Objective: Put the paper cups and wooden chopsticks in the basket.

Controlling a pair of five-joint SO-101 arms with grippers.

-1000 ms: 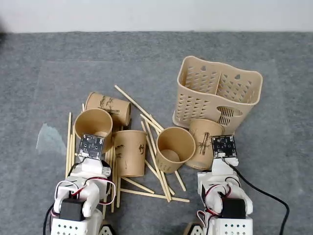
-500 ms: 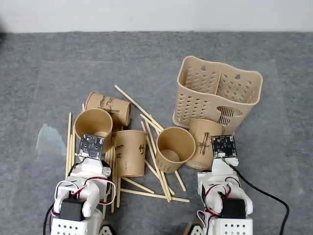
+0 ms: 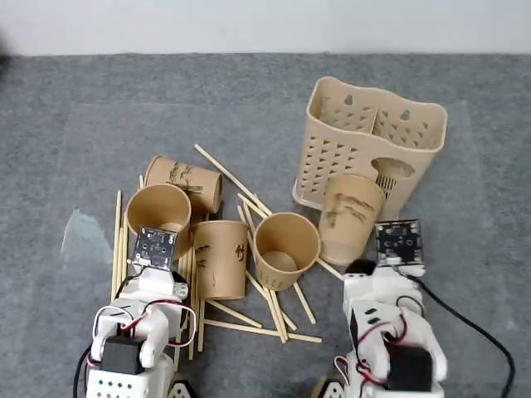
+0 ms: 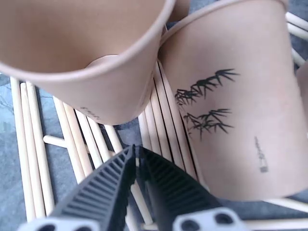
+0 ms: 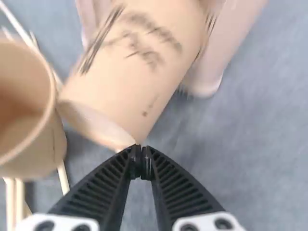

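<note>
- Watching my left gripper (image 4: 136, 158) first: its black ribbed jaws are pressed together with nothing between them, tips low over a row of pale wooden chopsticks (image 4: 84, 139).
- Just past those tips I've got a tan paper cup with its mouth tipped towards me (image 4: 82, 53). Beside it is a tan paper cup lying on its side with a black bamboo print (image 4: 231, 110). Both rest on the sticks.
- Over to my right gripper (image 5: 141, 161): jaws closed tight as well, carrying nothing.
- Its tips sit right at the lower edge of a printed tan paper cup (image 5: 139, 72); touching or not, I can't tell.
- From above, that printed cup leans against the front wall of the beige perforated plastic basket (image 3: 348, 157), outside it.
- An open-mouthed tan cup (image 3: 284, 249) stands just beside the leaning one, across more sticks.
- A fifth cup lying on its side (image 3: 184, 184) is at the far edge of the left cluster, on the grey mat (image 3: 465, 274).
</note>
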